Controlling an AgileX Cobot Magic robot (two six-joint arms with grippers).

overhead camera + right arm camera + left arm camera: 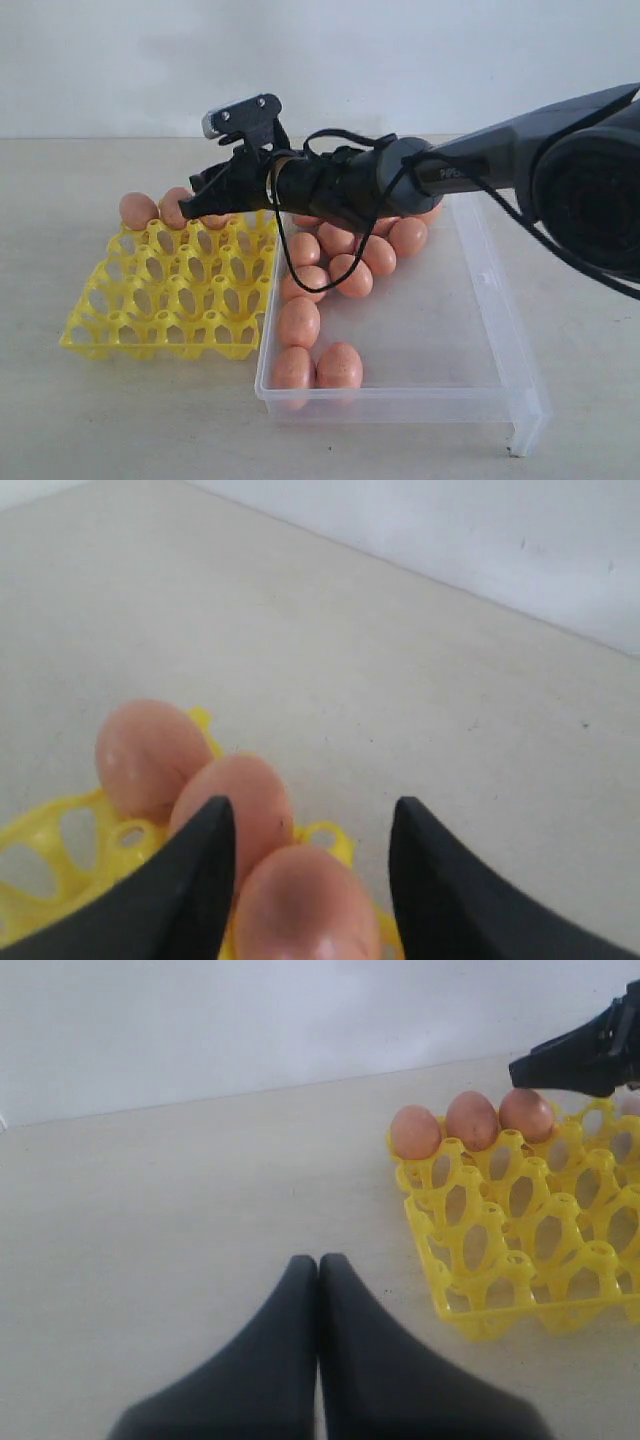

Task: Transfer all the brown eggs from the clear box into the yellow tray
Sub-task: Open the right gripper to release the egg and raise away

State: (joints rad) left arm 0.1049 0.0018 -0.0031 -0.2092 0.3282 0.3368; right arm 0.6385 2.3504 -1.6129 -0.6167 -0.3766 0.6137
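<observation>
The yellow tray (150, 335) sits left of the clear box (500, 300). Three brown eggs stand in the tray's far row (415, 1130) (472, 1120) (526, 1115). My right gripper (310, 810) reaches across to that row and is open above the third egg (305, 905); both fingers stand clear of it. In the exterior view the gripper (197, 203) hides most of that egg. Several more brown eggs (340, 365) lie in the clear box. My left gripper (319, 1260) is shut and empty, over bare table near the tray's corner.
The right arm (420, 175) and its looping black cable (300, 270) hang over the far end of the box and its eggs. A pale wall (320, 60) runs behind the table. The box's flange (525, 425) overhangs at the near right.
</observation>
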